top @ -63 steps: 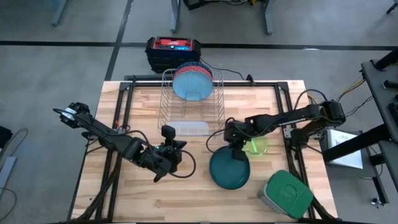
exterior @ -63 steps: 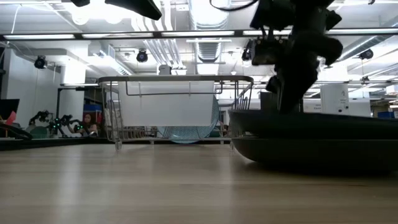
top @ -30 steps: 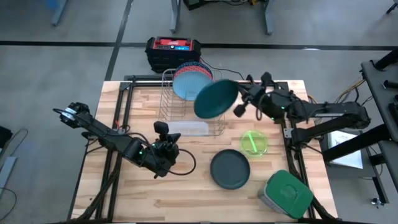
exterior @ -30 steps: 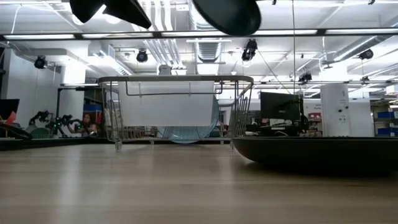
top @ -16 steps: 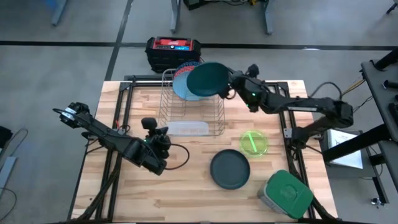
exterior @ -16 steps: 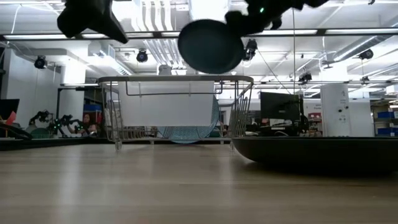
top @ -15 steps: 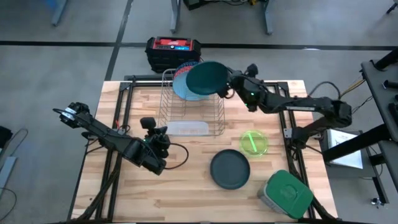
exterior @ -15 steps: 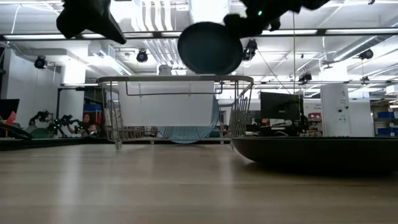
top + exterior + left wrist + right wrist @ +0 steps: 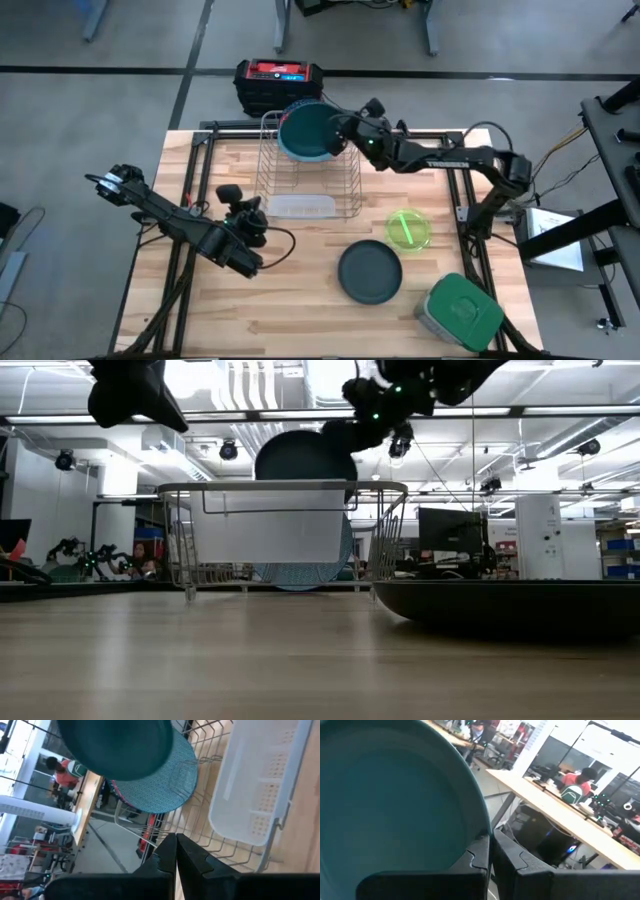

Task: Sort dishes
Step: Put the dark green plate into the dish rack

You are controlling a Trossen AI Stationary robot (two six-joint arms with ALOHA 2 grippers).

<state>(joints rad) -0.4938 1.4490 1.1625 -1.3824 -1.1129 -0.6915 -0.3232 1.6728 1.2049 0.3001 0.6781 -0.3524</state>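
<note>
My right gripper (image 9: 347, 131) is shut on a dark green plate (image 9: 304, 129) held on edge over the far end of the silver wire rack (image 9: 308, 168); the plate also shows in the low view (image 9: 300, 456). A blue-speckled plate (image 9: 167, 785) stands in the rack behind it. A second dark green plate (image 9: 370, 272) lies flat on the table, with a neon-green bowl (image 9: 408, 230) to its far right. My left gripper (image 9: 236, 203) is shut and empty, raised left of the rack. My right gripper pinches the plate's rim (image 9: 482, 831) between its two fingers, on the side of the plate toward the table's right. The fingers come in about level from the right. The plate stands on edge, its lower edge behind the rack's top rail (image 9: 300, 486); whether it touches the rack I cannot tell.
A white plastic tray (image 9: 305, 207) hangs on the rack's near side. A grey container with a green lid (image 9: 460, 312) sits at the near right corner. A black and red box (image 9: 279, 80) stands beyond the table's far edge. People sit in the room behind.
My right gripper has carried the dark green plate toward the table's left and far edge and up, from beside the rack to over its far end; the plate has turned more upright. My left gripper has drawn a little toward the table's left.
</note>
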